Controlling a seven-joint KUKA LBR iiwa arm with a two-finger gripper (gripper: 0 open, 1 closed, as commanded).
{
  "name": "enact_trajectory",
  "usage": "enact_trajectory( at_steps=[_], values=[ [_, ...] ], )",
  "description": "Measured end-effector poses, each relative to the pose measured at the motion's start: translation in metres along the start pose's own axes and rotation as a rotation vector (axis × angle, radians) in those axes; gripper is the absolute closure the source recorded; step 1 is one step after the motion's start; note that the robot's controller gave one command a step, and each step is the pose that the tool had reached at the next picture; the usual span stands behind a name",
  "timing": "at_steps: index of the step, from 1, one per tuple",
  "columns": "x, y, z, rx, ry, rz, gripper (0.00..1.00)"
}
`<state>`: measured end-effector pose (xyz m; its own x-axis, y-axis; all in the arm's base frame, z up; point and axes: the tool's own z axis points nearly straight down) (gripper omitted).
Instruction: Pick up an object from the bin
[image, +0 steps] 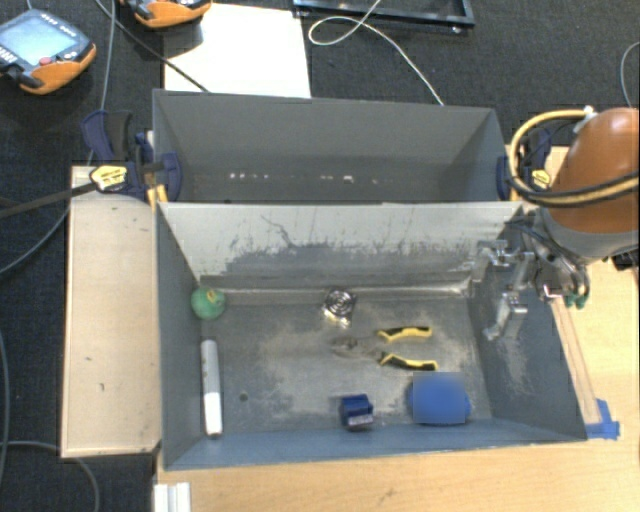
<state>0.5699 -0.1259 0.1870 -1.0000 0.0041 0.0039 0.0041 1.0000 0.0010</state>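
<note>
Grey metal bin (330, 240), contents left to right: 1 small green ball (208, 303); 1 white cylindrical marker (211, 388); 1 crumpled silver lump (340, 305); 1 small dark-blue block (355, 410); 1 pair of yellow-handled pliers (400, 347); 1 rounded blue foam pad (438, 400). My claw (503, 318) hangs over the right sloped wall; released or clenched, I cannot tell. Step, as I judge it: approach, nothing picked yet. Next move calls for travel left and down; pliers and pad lie nearest.
</note>
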Motion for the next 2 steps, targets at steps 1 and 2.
enact_trajectory(
  at_steps=[1, 2],
  values=[
    [0.0781, 0.0225, 0.1188, -0.001, 0.002, -0.254, 0.00],
    [0.0751, 0.0216, 0.1153, 0.002, -0.006, -0.260, 1.00]
  ],
)
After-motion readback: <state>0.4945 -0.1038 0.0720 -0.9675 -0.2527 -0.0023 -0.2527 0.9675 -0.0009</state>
